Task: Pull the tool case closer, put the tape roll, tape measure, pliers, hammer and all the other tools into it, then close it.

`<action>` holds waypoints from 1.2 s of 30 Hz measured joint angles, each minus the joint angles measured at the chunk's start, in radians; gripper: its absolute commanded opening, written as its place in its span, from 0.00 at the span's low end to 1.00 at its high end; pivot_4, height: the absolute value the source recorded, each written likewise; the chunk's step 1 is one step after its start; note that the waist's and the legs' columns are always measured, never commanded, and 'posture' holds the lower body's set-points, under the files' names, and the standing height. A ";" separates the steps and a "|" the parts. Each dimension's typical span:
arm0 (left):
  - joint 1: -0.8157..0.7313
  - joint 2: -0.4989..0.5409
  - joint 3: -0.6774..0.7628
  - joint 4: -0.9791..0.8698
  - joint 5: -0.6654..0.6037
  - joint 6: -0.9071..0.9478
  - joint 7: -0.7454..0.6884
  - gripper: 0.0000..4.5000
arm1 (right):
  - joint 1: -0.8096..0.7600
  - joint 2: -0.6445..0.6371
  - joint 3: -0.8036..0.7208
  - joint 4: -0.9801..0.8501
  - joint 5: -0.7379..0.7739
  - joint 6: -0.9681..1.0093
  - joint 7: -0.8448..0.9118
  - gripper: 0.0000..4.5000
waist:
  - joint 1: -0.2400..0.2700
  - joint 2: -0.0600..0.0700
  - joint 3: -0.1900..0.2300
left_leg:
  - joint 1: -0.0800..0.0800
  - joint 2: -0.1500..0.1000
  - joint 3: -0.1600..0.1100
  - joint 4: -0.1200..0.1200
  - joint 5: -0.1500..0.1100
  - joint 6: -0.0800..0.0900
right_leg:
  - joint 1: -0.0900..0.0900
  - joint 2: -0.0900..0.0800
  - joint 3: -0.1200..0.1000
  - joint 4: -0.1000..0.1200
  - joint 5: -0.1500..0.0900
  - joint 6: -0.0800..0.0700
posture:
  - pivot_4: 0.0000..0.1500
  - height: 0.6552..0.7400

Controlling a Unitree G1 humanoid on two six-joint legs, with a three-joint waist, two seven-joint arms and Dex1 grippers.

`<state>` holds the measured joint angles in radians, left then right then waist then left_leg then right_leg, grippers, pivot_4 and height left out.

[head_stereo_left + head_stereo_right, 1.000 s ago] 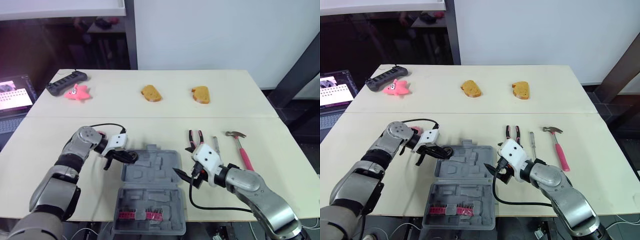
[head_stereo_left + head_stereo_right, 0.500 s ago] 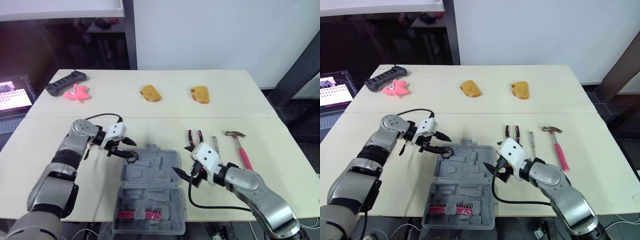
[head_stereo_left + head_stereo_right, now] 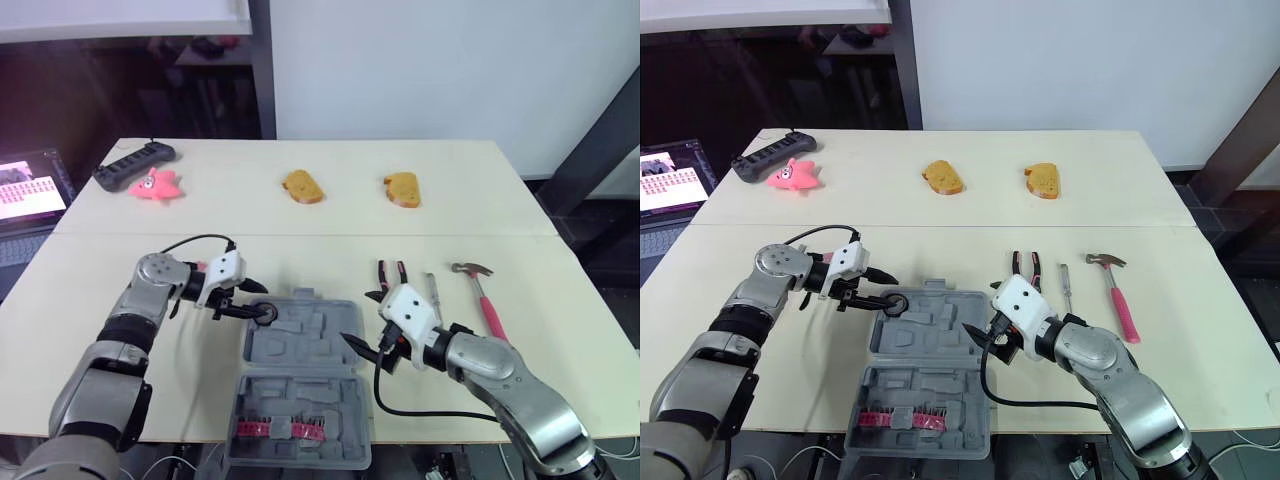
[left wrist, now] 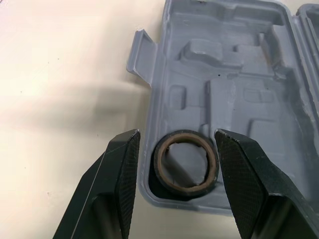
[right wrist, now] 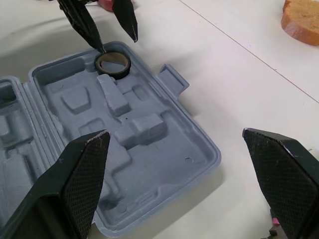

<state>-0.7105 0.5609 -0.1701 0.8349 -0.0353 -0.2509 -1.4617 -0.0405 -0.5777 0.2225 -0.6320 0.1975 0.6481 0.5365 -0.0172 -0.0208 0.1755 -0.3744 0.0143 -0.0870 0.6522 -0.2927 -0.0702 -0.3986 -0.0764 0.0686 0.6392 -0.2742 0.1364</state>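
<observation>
**Left claw** (image 4: 177, 135): fingers apart and gripping nothing. They stand one on each side of the tape roll (image 4: 186, 163). The left wrist view shows a gap between the roll and the left-hand finger only.

**Tape roll:** it lies hole upward in a corner recess of the tool case (image 3: 300, 345), directly below the left claw's tips. This is the far corner on the robot's left.

**Tool case:** open, with both grey moulded halves lying flat on the worktop (image 3: 120, 300). The half holding the roll sits between the two claws. The other half lies nearer the robot and carries a pink strip (image 3: 277, 430) along its near edge. What the strip is cannot be told.

**Right claw** (image 3: 360, 320): fingers spread wide and empty. It hangs at the case's right-hand edge, with its tips pointing across the moulded recesses toward the left claw.

**Tools outside the case:**
- The pliers (image 3: 390, 273), with red and black handles, lie on the worktop just beyond the right claw.
- A screwdriver (image 3: 432, 288) lies beside the pliers, further to the right of that claw.
- The pink-handled hammer (image 3: 481, 296) lies further right again, apart from the screwdriver.

**Other items:** well beyond both claws, two bread-like pieces (image 3: 302, 187) lie on the far part of the worktop. A pink toy (image 3: 155, 185) and a black power strip (image 3: 133, 163) lie at its far left corner.
</observation>
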 measured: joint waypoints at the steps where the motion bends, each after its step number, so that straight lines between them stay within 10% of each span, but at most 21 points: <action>1: 0.003 -0.001 0.000 -0.004 -0.001 0.000 0.000 0.44 | 0.000 0.000 0.000 0.000 0.000 0.000 0.000 1.00 | 0.000 0.000 0.000 | 0.000 0.000 0.000 0.000 0.000 0.000 | 0.000 0.000 0.000 0.000 0.000 0.000 | 1.00 1.00; 36: 0.070 -0.020 -0.023 0.030 0.042 -0.130 0.125 0.38 | 0.002 0.007 -0.001 0.009 -0.018 0.000 -0.001 1.00 | 0.000 0.001 -0.001 | 0.002 0.000 0.000 0.000 0.000 0.000 | 0.002 0.000 0.000 0.001 0.000 0.000 | 1.00 1.00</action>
<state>-0.6408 0.5412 -0.1935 0.8653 0.0072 -0.3805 -1.3370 -0.0386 -0.5703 0.2218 -0.6233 0.1800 0.6477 0.5359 -0.0170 -0.0198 0.1749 -0.3723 0.0143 -0.0870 0.6521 -0.2927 -0.0702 -0.3971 -0.0764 0.0686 0.6398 -0.2742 0.1364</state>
